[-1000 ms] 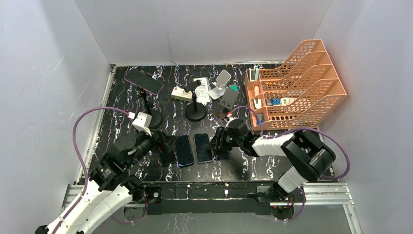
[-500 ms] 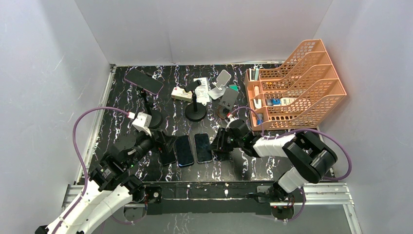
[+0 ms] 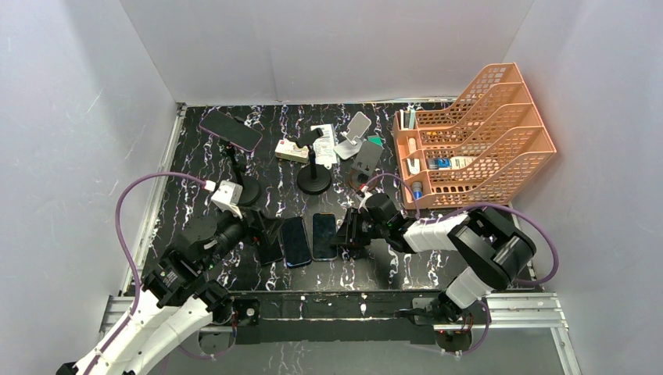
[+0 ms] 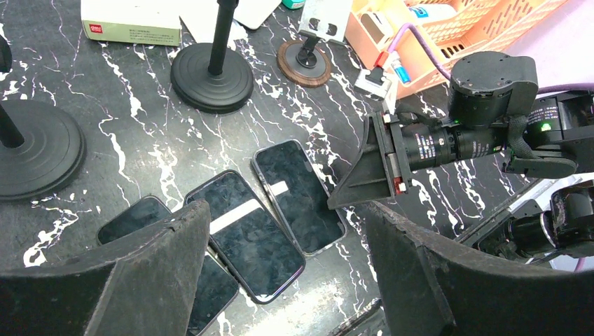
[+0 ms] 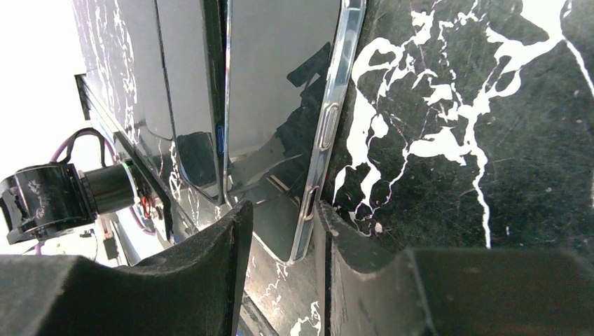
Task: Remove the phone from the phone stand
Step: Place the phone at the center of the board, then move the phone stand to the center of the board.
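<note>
Phone (image 3: 324, 235) lies flat on table (image 3: 391, 269), near-centre, off stand (image 3: 314, 181). Right gripper (image 5: 280, 231) fingers straddle its edge; left gripper (image 4: 280, 266) spread wide. Remaining: retract.

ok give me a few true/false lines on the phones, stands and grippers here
1. Three phones lie flat between the arms. True.
2. The far-left stand holds no phone. False: a phone sits on it.
3. The left gripper is shut. False: its jaws stand wide.
4. The right gripper straddles the edge of the right phone. True.
5. The orange rack is at the left. False: right side.
</note>
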Controlling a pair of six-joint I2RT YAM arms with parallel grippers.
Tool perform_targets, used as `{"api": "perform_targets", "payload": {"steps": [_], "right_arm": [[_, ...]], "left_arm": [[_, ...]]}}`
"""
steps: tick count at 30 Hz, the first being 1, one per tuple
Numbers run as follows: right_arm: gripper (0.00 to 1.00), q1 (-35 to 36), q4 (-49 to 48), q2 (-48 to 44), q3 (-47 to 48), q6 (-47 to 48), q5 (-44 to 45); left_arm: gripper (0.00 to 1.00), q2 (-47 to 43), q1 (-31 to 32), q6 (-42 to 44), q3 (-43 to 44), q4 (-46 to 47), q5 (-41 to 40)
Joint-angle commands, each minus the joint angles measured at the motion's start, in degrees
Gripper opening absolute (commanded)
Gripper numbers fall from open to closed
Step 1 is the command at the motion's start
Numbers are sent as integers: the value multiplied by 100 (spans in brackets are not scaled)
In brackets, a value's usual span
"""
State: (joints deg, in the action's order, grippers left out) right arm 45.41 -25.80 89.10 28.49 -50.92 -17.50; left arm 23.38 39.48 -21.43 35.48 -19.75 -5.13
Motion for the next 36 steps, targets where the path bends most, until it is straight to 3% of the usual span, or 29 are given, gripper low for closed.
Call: {"api": "perform_targets", "payload": {"steps": [1, 9, 16, 21, 24, 36], "right_arm": [[45, 65, -259, -77, 54, -213, -191], [52, 65, 1338, -1624, 896, 691, 965], [72, 36, 1486, -2241, 1632, 1923, 2271], [77, 17, 1332, -1624, 2276, 2904, 2147], [77, 4, 614, -1278, 2215, 3231, 2008], [74, -287, -1722, 446, 2221, 3226, 1521]], "left_arm": [[78, -44, -17, 59, 29, 40, 5], [78, -59, -14, 60, 29, 37, 5], [78, -241, -16, 60, 24, 32, -109], [78, -434, -14, 84, 27, 30, -137], [78, -557, -11, 90, 33, 22, -147], [79, -1808, -20, 218, -52, 56, -654]]}}
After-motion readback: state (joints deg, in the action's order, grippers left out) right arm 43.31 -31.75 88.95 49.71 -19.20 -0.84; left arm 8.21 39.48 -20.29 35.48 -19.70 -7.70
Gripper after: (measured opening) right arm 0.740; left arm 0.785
